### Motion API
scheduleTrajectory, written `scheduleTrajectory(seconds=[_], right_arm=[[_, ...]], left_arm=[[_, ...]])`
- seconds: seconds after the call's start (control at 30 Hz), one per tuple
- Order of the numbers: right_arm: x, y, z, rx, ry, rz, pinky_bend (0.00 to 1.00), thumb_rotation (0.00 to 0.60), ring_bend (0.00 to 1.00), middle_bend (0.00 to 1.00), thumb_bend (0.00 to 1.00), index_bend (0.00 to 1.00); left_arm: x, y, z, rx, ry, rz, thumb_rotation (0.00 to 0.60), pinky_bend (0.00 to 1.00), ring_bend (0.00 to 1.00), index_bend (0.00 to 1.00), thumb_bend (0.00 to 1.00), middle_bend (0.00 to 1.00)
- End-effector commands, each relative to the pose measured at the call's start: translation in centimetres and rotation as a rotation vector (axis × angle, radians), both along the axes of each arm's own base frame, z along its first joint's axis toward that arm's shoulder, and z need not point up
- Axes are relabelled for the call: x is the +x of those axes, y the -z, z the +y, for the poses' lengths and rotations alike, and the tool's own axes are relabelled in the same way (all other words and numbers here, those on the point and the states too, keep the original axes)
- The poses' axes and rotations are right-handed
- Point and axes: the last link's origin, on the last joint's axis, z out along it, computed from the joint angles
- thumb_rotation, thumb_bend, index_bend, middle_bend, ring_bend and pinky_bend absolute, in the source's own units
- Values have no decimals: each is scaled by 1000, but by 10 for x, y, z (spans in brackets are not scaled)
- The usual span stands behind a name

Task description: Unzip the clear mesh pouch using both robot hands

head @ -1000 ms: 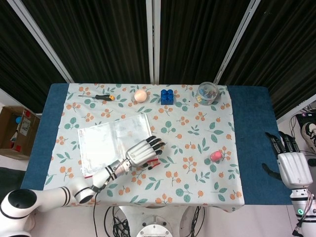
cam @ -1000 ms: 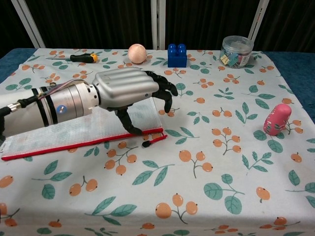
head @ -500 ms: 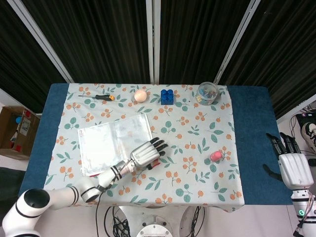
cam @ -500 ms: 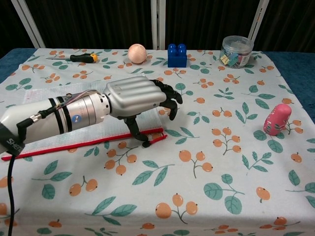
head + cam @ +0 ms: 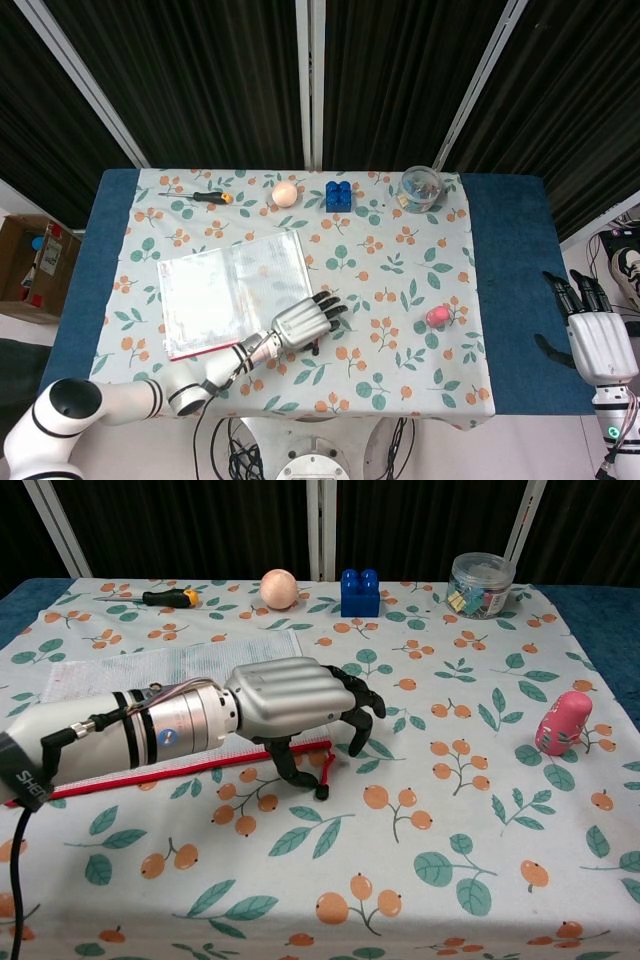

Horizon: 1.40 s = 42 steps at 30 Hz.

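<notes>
The clear mesh pouch lies flat on the left half of the flowered cloth, its red zipper edge facing the table's front. My left hand hovers over the pouch's near right corner, fingers arched down and apart. Its thumb tip touches the cloth just past the zipper's end. A bit of the red zip pull shows between thumb and fingers, and I see nothing pinched. My right hand hangs beyond the table's right edge, fingers straight and holding nothing. The chest view does not show it.
Along the back edge stand a screwdriver, a peach ball, a blue brick and a clear jar of clips. A pink figure stands at the right. A cardboard box sits on the floor at left.
My left hand has slid toward the front right, from over the pouch to its zipper corner, and its thumb has come down past the zip pull. The right hand barely drifted.
</notes>
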Motion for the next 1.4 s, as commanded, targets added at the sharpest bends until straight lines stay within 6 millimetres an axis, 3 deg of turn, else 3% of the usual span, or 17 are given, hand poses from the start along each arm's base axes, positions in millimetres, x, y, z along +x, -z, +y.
scheduleTrajectory(seconds=[0.03,0.23,0.6,1.03,1.23,1.4], right_arm=[[-1,0,0,0,2,-1,88,600,12,149,123,63],[-3,0,0,2,5,-7,88,600,12,149,122,63],[-5,0,2,4,8,-13,88,600,12,149,123,63],[0,1,0,12,-5,-17,88,600,12,156,123,63],[29,3,-21,74,-134,-52,88,600,12,164,123,63],[75,8,-52,167,-296,-113,88,600,12,169,124,81]], left_arm=[[5,-1,-2,-9,-1,6,600,155,103,422,125,145],[5,2,-3,6,-4,35,600,155,103,426,125,145],[-2,7,-5,16,-38,53,600,157,103,521,158,156],[-4,-1,-9,94,-70,-57,600,163,127,628,410,232],[-8,-36,-19,249,-127,-221,600,204,200,666,408,287],[-11,-67,-31,411,-153,-322,600,356,332,705,404,428]])
